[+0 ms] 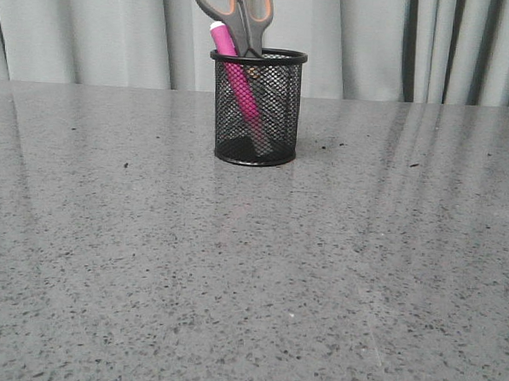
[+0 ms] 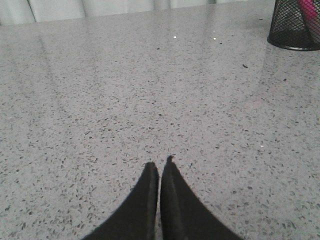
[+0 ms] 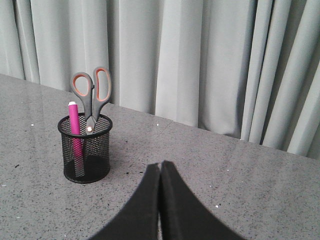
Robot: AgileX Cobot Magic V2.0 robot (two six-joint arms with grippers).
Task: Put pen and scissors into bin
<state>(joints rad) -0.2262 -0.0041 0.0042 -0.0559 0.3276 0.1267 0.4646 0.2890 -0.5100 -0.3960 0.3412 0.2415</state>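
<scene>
1. The small black wire-mesh cylindrical bin (image 1: 257,107) stands upright on the grey speckled stone desk (image 1: 250,276), near the far edge and about midway between the side edges, in front of the pale grey curtain (image 1: 373,43).
2. The stubby magenta-pink pen (image 1: 236,79) with its whitish cap leans inside the bin, cap above the rim.
3. The large scissors (image 1: 238,15) with dark grey, orange-lined handles stand blades-down in the same bin, beside the pen (handles well above the rim).
4. The left hand (image 2: 160,167) hovers over bare desk, black fingers pressed together, holding nothing.
5. The right hand (image 3: 160,167) is likewise closed tight and empty, apart from the bin.
</scene>
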